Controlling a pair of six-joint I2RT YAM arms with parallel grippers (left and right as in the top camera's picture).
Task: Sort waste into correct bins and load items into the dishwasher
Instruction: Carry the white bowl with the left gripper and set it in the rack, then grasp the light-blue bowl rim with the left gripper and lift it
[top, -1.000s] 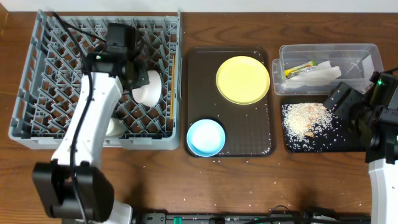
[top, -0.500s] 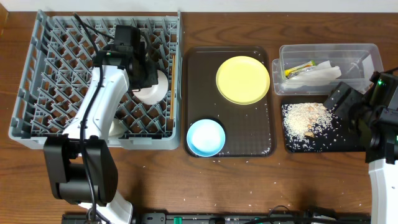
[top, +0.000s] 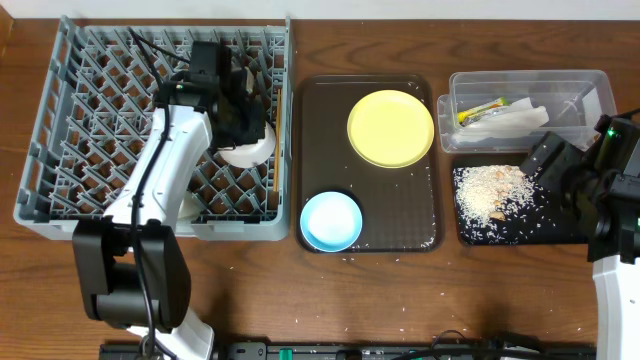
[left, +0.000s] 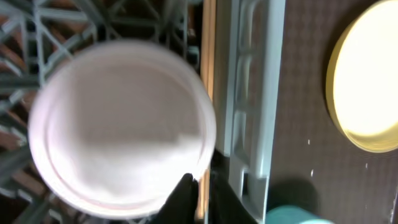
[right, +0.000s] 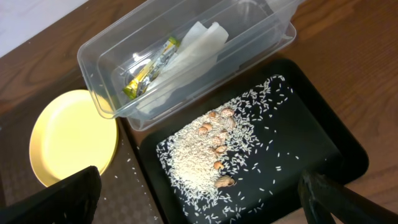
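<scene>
Left fingers (left: 183, 199) are at the white bowl (left: 118, 124) in the rack (left: 258, 93); right fingers (right: 68, 196) spread wide

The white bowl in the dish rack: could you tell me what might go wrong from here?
The left tool is beside the white bowl's rim, not holding it, so the bowl may slip or tip between the pegs of the dish rack. The chopsticks lie right beside it and could get knocked.
</scene>
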